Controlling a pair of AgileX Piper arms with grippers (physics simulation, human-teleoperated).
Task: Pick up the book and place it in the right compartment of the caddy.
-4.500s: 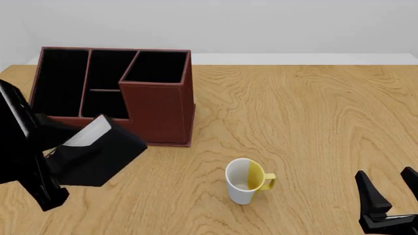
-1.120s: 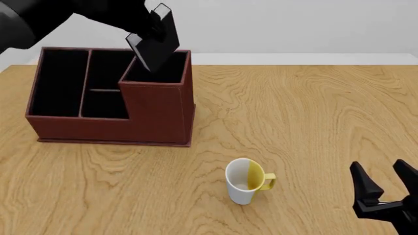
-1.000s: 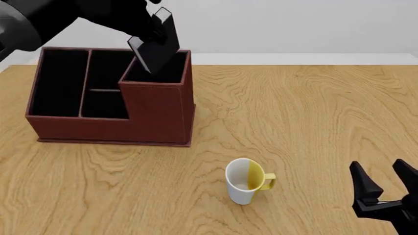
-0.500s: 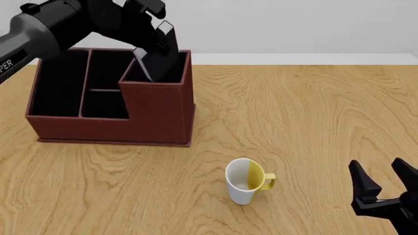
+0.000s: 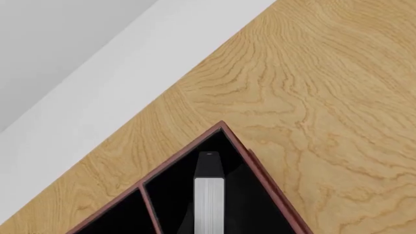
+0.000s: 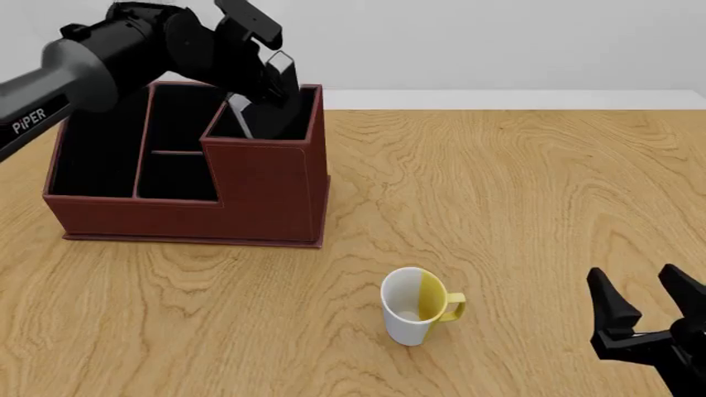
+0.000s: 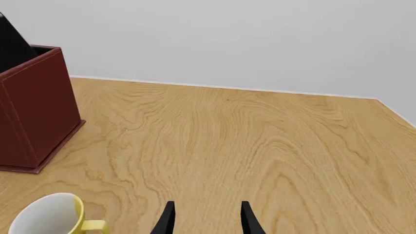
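While its lower part sinks out of sight inside the right compartment (image 6: 264,124) of the caddy (image 6: 264,198), the book (image 6: 270,93) stands tilted, pinched by the left gripper (image 6: 264,70), whose fingers are largely lost against black covers. In the left wrist view only the white page edge (image 5: 209,204) shows between dark walls. The left arm (image 6: 99,58) reaches over the caddy at the table's (image 6: 497,207) far left corner. The right gripper (image 6: 646,302) hovers empty, fingers parted, near the front right corner, beside a mug (image 6: 414,306).
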